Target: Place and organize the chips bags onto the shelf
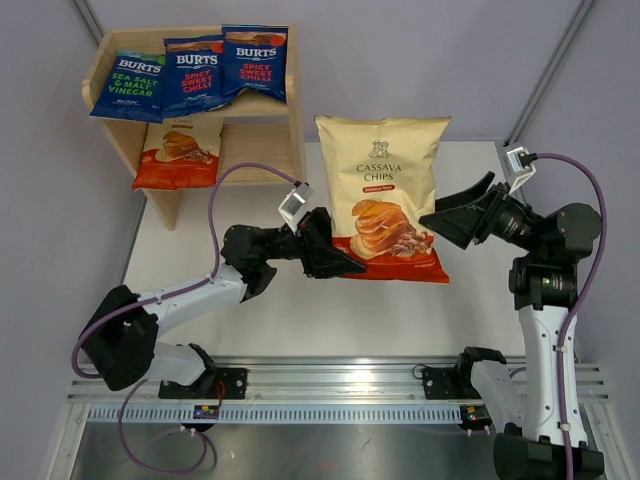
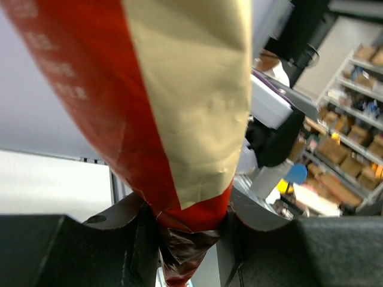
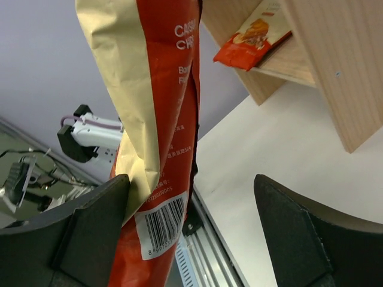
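Shelf [image 1: 295,130] holds three blue bags [image 1: 130,85] [image 1: 192,75] [image 1: 255,62], one cream bag [image 1: 180,153]; left pincer [image 2: 188,227] grips the fifth bag [image 1: 385,190], right pincer [image 3: 191,185] open

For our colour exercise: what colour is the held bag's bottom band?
Red-orange, on the bag; top view shows it best.

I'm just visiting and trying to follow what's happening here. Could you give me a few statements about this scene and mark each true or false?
1. Three blue Burts bags sit on the top tier of the shelf. True.
2. The lower tier holds nothing. False: a cream and orange bag lies at its left end.
3. The left hand grips the Cassava Chips bag by its red bottom edge. True.
4. The right hand is clamped shut on that bag. False: its fingers are spread open at the bag's right side.
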`<state>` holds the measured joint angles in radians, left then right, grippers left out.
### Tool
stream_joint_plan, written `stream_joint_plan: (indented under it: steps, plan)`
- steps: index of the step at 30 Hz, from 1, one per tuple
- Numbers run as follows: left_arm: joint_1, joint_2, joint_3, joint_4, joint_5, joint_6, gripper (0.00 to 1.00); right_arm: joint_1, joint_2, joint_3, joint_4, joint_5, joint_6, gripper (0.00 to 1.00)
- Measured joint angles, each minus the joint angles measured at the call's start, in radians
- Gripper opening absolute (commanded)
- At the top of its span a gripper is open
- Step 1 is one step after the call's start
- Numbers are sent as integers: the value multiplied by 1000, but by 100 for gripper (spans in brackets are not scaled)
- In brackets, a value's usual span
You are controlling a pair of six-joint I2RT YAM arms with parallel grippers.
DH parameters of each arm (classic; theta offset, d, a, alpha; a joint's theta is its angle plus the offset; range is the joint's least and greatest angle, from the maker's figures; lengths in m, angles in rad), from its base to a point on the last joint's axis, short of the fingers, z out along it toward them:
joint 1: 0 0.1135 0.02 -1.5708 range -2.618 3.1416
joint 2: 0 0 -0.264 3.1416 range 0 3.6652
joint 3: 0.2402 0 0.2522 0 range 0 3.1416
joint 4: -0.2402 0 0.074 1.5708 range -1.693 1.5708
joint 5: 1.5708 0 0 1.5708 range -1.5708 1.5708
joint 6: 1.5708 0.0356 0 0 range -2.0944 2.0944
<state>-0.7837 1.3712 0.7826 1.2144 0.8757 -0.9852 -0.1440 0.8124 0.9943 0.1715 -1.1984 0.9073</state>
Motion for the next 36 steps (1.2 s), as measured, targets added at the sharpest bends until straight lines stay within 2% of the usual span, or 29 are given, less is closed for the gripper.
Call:
stream_joint_plan:
  steps: [5,10,15,18,19,22,24,26,27,28,30,36]
  plan:
    - [1,-59,37,-76,117,57,30,63,11,11,-10,-50,3,90]
    - [1,-58,136,-354,162,198,30,101,35,-5,138,-79,155,88]
    - [0,-42,226,-628,167,341,30,117,31,13,108,-79,164,52]
    - [3,-39,253,-748,160,406,29,118,33,35,23,-73,110,41]
    - [7,-39,259,-778,159,420,28,118,33,39,-9,-67,85,33]
    - [35,-41,270,-843,154,443,30,118,33,44,-80,-42,27,22]
    - [60,-41,270,-866,152,443,37,124,32,45,-109,-14,2,18]
    - [83,-46,270,-872,149,438,50,130,32,45,-117,14,-7,14]
    - [95,-55,266,-872,148,433,61,130,32,45,-108,28,0,13]
    - [111,-67,255,-869,144,427,87,130,31,45,-88,37,13,12]
    - [138,-94,232,-867,129,413,99,128,24,44,-33,53,57,9]
    - [148,-187,100,-660,31,296,99,128,7,41,190,125,223,8]
